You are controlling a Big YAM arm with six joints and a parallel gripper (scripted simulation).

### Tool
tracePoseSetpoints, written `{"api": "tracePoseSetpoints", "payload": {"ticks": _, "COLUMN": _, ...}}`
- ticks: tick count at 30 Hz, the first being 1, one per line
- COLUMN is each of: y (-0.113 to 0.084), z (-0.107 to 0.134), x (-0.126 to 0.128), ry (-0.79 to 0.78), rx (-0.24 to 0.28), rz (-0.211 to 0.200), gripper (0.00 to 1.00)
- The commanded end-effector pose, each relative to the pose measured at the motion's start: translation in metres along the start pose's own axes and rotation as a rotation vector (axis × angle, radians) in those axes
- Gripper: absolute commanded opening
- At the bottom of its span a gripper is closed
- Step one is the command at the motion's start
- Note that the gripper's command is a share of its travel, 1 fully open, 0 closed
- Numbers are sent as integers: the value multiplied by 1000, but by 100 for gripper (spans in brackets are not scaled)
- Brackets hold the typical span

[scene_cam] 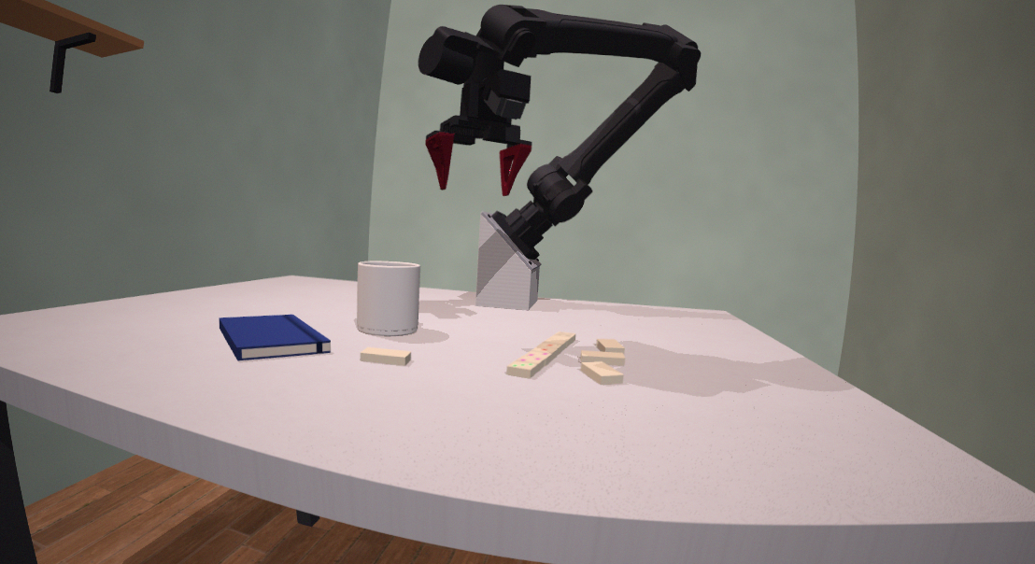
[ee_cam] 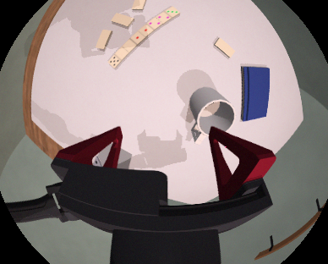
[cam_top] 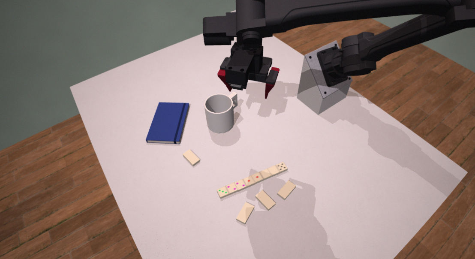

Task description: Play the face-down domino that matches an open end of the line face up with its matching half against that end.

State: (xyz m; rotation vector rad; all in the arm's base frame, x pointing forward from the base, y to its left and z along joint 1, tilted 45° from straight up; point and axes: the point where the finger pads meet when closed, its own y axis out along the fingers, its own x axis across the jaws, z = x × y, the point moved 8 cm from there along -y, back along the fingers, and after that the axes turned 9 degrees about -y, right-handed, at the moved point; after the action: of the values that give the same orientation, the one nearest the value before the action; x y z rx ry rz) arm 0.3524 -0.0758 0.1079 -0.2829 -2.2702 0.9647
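Observation:
The line of face-up dominoes (cam_top: 253, 178) (scene_cam: 541, 354) (ee_cam: 141, 34) lies straight and joined. One end half shows three green pips, the other several black pips. Three face-down dominoes lie along one side of it: one (cam_top: 245, 213) (scene_cam: 602, 373) (ee_cam: 139, 4) nearest the green end, a middle one (cam_top: 265, 200) (scene_cam: 602, 358) (ee_cam: 123, 20), and one (cam_top: 286, 189) (scene_cam: 609, 345) (ee_cam: 104, 40) nearest the black end. A lone face-down domino (cam_top: 191, 157) (scene_cam: 385, 356) (ee_cam: 224, 47) lies across the line. Their pips are hidden. My gripper (cam_top: 248, 94) (scene_cam: 474, 190) (ee_cam: 165, 131) is open, empty, high above the table, far from all dominoes.
A grey mug (cam_top: 220, 119) (scene_cam: 388, 300) (ee_cam: 203, 99) stands between the gripper's side of the table and the lone domino, handle toward the arm. A blue notebook (cam_top: 166, 122) (scene_cam: 267, 331) (ee_cam: 256, 93) lies beside it. The arm's base block (cam_top: 312, 91) (scene_cam: 500, 285) stands at the table's edge.

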Motion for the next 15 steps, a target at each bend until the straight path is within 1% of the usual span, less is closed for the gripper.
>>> {"api": "tracePoseSetpoints", "payload": {"ticks": 1, "y": -1, "z": -4, "x": -3, "ry": 4, "rx": -4, "rz": 11, "gripper": 100}}
{"api": "tracePoseSetpoints", "payload": {"ticks": 2, "y": -1, "z": -4, "x": -3, "ry": 4, "rx": -4, "rz": 11, "gripper": 100}}
{"api": "tracePoseSetpoints", "payload": {"ticks": 3, "y": -2, "z": -1, "x": -1, "ry": 37, "rx": -2, "rz": 7, "gripper": 100}}
{"api": "tracePoseSetpoints", "payload": {"ticks": 12, "y": 7, "z": -2, "x": -1, "ry": 386, "rx": 0, "rz": 11, "gripper": 100}}
{"api": "tracePoseSetpoints", "payload": {"ticks": 15, "y": 7, "z": -2, "x": -1, "ry": 386, "rx": 0, "rz": 11, "gripper": 100}}
